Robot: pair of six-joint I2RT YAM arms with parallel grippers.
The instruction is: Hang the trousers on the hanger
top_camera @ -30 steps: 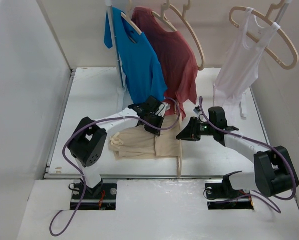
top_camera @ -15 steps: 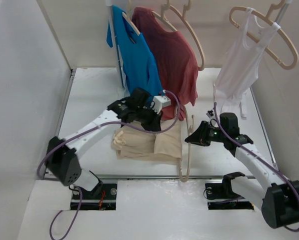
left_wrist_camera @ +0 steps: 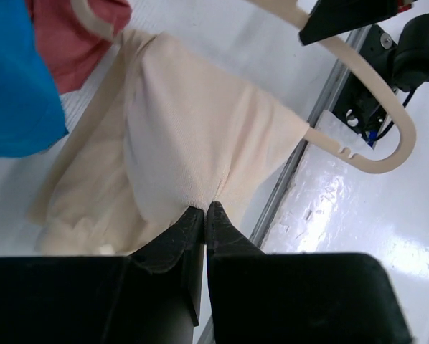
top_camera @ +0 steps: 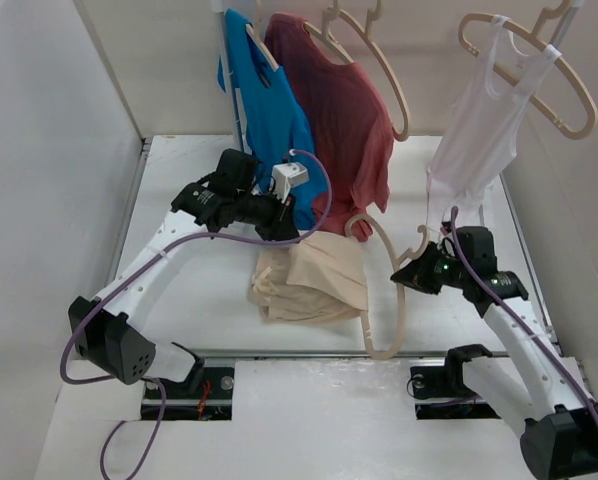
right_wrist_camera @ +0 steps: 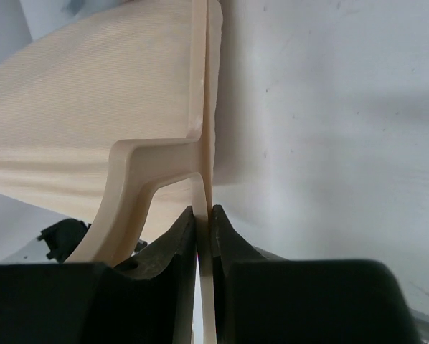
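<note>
The soft beige-tan fabric trousers (top_camera: 314,285) were draped in a bunch over one side of the pale wooden loop-shaped hanger (top_camera: 403,315), above the white table (top_camera: 179,290). Bare tabletop lay to their left and behind. The left gripper (left_wrist_camera: 204,213) pinched a fold of the trousers tightly. The right gripper (right_wrist_camera: 202,213) was clamped on the hanger's thin bar. White walls closed both sides. A blue T-shirt (top_camera: 274,130) hung just behind the left gripper, with a dull red T-shirt (top_camera: 344,120) beside it and a white vest (top_camera: 474,130) farther right.
</note>
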